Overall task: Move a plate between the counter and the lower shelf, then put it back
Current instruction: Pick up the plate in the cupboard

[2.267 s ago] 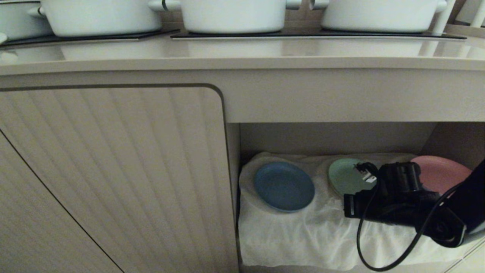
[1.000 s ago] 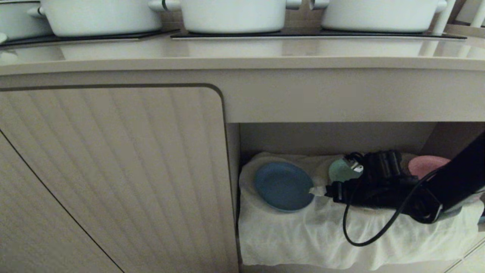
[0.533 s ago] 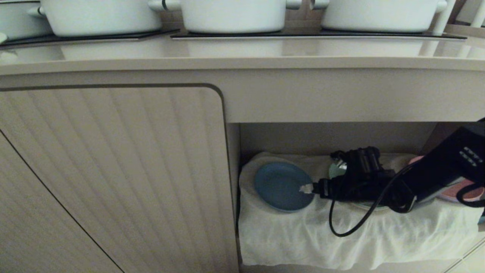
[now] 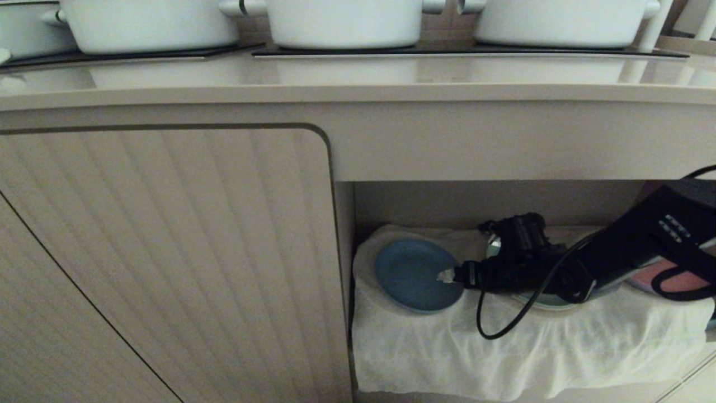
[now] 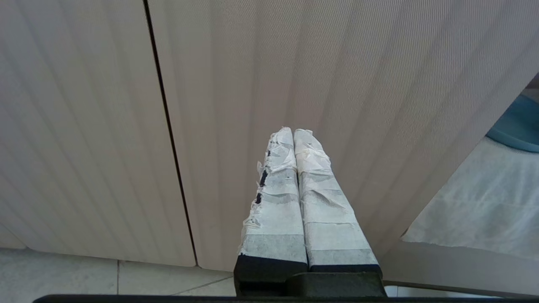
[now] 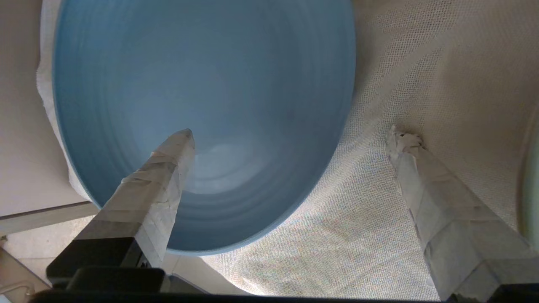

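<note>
Reaching into the beige-walled lower shelf (image 4: 492, 204), I have the right gripper (image 6: 290, 139) spread wide so one taped finger hangs over the round light-blue matte plastic plate (image 4: 415, 274) and one outside, straddling its rim on the white cloth (image 4: 503, 347). My left gripper (image 5: 294, 139), pressed shut, idles by the ribbed beige cabinet door (image 5: 261, 67).

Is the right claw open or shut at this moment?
Open. The right claw has its taped fingers spread wide apart, one over the round light-blue plastic plate, the other over the white cloth.
</note>
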Controlling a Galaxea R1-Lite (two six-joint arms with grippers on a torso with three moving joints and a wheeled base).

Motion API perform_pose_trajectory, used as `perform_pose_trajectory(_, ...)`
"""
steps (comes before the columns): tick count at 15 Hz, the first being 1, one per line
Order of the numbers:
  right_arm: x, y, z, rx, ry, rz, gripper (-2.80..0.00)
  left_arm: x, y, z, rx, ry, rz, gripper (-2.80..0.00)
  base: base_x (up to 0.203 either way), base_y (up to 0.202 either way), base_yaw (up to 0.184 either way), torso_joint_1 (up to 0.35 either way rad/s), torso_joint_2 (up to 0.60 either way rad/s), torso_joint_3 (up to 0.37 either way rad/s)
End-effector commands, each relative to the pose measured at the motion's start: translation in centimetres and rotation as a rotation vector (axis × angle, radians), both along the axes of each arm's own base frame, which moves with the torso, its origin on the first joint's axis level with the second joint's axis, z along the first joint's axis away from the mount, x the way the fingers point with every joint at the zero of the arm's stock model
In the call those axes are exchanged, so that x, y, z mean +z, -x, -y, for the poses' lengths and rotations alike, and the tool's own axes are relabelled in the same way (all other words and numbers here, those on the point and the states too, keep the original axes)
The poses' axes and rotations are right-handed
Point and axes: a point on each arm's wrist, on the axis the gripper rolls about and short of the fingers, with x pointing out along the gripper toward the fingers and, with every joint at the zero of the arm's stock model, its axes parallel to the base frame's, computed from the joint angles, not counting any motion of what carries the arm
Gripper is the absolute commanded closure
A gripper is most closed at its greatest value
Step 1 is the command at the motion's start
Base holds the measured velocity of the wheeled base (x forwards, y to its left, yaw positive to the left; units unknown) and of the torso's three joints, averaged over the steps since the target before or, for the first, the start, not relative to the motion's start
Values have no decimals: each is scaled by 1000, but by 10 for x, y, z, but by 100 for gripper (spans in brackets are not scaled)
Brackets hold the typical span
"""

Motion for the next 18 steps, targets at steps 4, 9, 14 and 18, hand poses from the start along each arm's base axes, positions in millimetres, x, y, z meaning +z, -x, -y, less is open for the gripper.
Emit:
perform_pose_trajectory(4, 10, -7, -5, 6, -7, 24, -280, 0, 0, 0, 1, 1, 0, 0, 0, 0, 0, 0, 0, 0)
perform_pose_trajectory(9, 16, -4, -12, 23, -1, 22, -280, 0, 0, 0, 1, 1, 0, 0, 0, 0, 0, 0, 0, 0)
perform_pose_trajectory(14, 16, -1, -21, 48, 0, 25, -280, 0, 0, 0, 1, 1, 0, 0, 0, 0, 0, 0, 0, 0)
perform_pose_trajectory(18, 17, -1, -23, 52, 2, 29, -280, 0, 0, 0, 1, 1, 1, 0, 0, 0, 0, 0, 0, 0)
